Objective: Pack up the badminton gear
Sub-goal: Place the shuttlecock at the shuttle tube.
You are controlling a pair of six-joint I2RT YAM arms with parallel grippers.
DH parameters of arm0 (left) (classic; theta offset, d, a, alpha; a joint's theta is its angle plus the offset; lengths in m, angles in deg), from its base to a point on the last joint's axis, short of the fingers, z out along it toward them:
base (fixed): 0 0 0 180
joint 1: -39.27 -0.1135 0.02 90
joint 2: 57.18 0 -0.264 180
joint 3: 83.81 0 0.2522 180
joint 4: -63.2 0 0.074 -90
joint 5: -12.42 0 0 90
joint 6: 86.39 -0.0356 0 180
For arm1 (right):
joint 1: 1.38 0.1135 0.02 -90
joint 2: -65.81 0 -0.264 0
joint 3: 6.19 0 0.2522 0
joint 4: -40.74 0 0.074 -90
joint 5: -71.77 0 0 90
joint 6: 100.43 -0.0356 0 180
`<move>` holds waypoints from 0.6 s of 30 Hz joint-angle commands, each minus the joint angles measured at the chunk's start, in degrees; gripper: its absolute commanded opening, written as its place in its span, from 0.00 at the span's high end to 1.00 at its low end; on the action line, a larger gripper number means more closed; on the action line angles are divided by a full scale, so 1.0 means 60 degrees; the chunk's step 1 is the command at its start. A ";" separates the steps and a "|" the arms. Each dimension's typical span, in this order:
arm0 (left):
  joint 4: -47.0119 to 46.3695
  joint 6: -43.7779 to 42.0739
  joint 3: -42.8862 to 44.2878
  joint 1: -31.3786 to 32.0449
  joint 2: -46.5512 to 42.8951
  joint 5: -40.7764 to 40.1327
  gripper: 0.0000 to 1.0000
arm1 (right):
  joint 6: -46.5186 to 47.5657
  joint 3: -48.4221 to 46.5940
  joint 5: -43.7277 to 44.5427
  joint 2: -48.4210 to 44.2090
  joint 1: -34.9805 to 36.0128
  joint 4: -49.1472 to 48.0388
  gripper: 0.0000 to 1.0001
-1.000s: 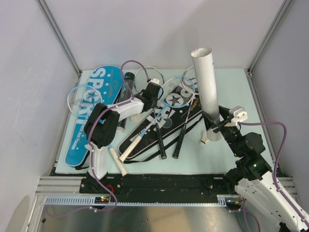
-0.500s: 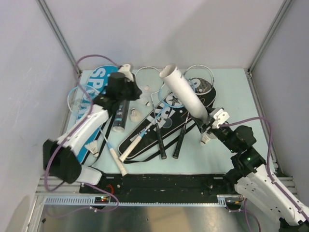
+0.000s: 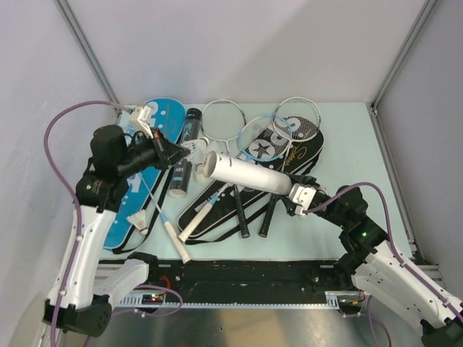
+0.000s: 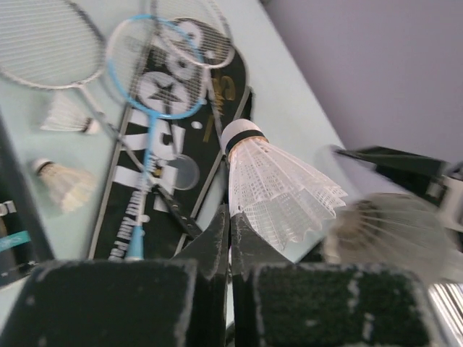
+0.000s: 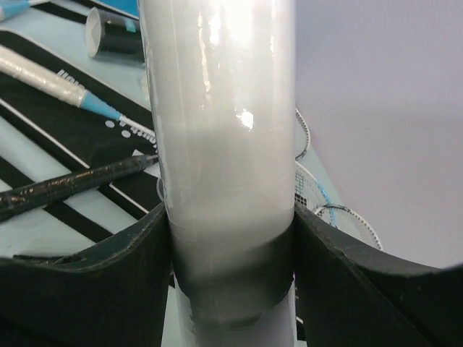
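Left gripper [image 4: 230, 217] is pinching shuttlecock [image 4: 278, 191] just beside white tube [image 3: 246, 173] mouth, right gripper [image 3: 298, 195] is clamping tube; line cork up squarely.

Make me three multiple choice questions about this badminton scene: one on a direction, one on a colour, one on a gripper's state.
1. The tube in the right gripper has its open end facing:
A) straight up
B) the left gripper
C) the right wall

2. That tube's colour is:
A) black
B) blue
C) white

3. The left gripper is:
A) shut on a shuttlecock
B) open and empty
C) shut on a racket handle

Answers:
1 B: the top view shows the tube lying roughly level, its mouth close to the left gripper.
2 C: it is glossy white in the top and right wrist views.
3 A: the left wrist view shows the jaws pinched on the shuttlecock's feathers.
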 commanded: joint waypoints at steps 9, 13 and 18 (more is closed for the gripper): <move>0.1296 0.1027 0.0909 -0.0069 -0.1679 0.2369 1.00 | 0.1445 -0.0135 -0.0493 -0.0503 -0.0014 0.0580 0.55; 0.1317 0.1170 0.0970 -0.0067 -0.1842 0.2767 1.00 | 0.1771 -0.0302 -0.0403 -0.0628 -0.0349 0.1144 0.55; 0.1317 0.1190 0.0851 -0.0069 -0.2009 0.3097 1.00 | 0.1761 -0.0427 -0.0798 -0.0934 -0.0919 0.1143 0.55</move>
